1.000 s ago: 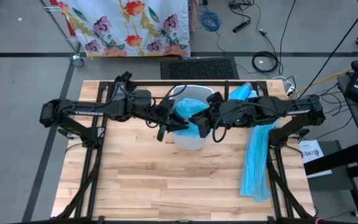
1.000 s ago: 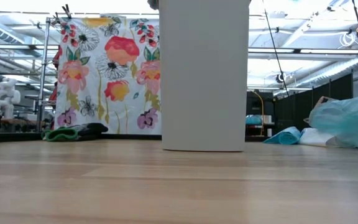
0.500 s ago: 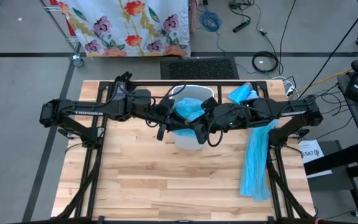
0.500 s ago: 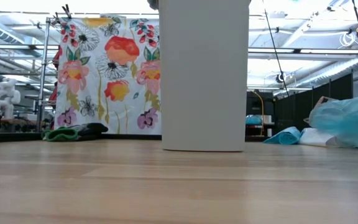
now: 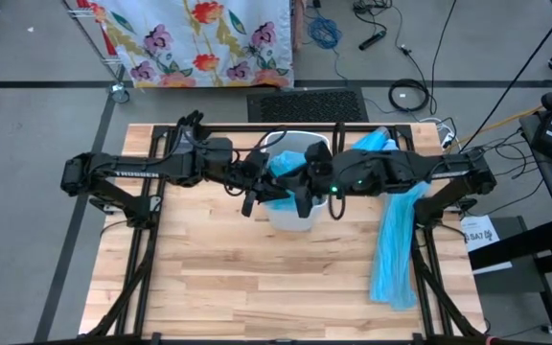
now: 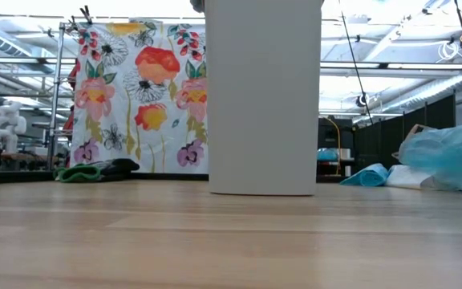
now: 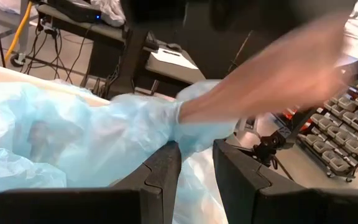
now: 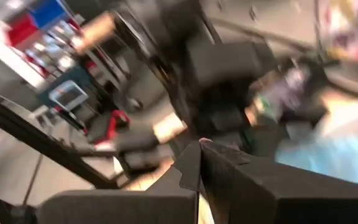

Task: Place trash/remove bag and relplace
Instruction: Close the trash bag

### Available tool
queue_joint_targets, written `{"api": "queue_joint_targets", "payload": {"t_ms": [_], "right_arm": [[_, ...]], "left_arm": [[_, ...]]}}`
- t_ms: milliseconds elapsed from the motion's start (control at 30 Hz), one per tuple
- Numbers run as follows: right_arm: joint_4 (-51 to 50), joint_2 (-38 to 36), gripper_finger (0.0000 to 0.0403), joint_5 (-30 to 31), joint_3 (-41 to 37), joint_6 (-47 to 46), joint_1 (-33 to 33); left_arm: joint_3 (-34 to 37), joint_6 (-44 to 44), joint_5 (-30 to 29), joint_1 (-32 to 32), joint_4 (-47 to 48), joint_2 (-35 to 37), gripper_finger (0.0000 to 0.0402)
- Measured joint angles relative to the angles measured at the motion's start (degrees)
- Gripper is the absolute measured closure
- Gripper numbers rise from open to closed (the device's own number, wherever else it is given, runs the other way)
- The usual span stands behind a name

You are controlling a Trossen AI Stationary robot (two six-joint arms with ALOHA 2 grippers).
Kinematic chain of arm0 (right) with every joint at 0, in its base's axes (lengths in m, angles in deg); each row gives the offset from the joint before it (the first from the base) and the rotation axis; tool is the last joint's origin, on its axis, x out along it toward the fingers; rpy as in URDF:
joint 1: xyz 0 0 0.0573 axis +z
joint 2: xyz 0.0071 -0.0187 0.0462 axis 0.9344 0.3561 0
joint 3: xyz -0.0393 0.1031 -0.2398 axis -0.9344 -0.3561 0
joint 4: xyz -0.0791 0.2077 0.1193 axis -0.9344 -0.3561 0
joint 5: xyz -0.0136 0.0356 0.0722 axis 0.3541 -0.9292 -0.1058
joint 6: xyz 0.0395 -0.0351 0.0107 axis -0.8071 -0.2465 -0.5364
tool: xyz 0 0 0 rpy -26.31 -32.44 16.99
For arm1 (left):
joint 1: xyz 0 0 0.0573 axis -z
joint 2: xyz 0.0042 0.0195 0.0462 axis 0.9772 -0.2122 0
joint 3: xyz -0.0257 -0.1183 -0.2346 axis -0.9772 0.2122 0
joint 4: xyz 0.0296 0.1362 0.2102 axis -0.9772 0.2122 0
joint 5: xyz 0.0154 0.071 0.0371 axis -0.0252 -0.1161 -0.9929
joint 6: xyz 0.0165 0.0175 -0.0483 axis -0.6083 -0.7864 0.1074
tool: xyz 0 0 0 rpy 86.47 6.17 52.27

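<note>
Both arms meet over the white bin [image 5: 290, 216] in the upper middle of the high view. The left gripper [image 7: 196, 158] is at the bin's left rim, fingers part open by the light-blue bag [image 7: 92, 134], which bunches in the bin's mouth; the plastic lies loose around and beyond them, not pinched. The right gripper [image 5: 305, 190] is just across from it over the bin, and its wrist shot shows the fingers [image 8: 194, 163] pressed together with nothing visible between them. A long blue strip [image 5: 394, 244] hangs over the table's right side. Low view just shows the bin's wall [image 6: 263, 96] center frame. Can't see any trash wads anywhere.
</note>
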State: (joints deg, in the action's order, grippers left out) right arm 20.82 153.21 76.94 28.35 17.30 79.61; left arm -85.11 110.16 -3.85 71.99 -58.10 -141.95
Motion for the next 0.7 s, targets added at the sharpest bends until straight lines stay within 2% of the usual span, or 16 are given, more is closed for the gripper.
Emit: {"api": "queue_joint_targets", "payload": {"t_ms": [133, 300, 467, 700], "right_arm": [[8.6, 0.0, 0.0403, 0.1, 0.0, 6.1, 0.1], [13.4, 0.0, 0.0403, 2.2, 0.0, 12.4, 0.2], [11.0, 0.0, 0.0403, 3.2, 0.0, 10.9, 0.1], [7.2, -0.5, 0.0403, 3.2, 0.0, 8.5, 0.1]], "left_arm": [[0.0, 0.0, 0.0, 0.0, 0.1, 0.0, 0.0301], [0.0, 0.0, 0.0, 0.0, 0.1, 0.0, 0.0301], [0.0, 0.0, 0.2, 0.0, 0.1, 0.1, 0.0301], [-0.5, 0.0, 0.5, -1.0, 1.3, 5.7, 0.0301]]}}
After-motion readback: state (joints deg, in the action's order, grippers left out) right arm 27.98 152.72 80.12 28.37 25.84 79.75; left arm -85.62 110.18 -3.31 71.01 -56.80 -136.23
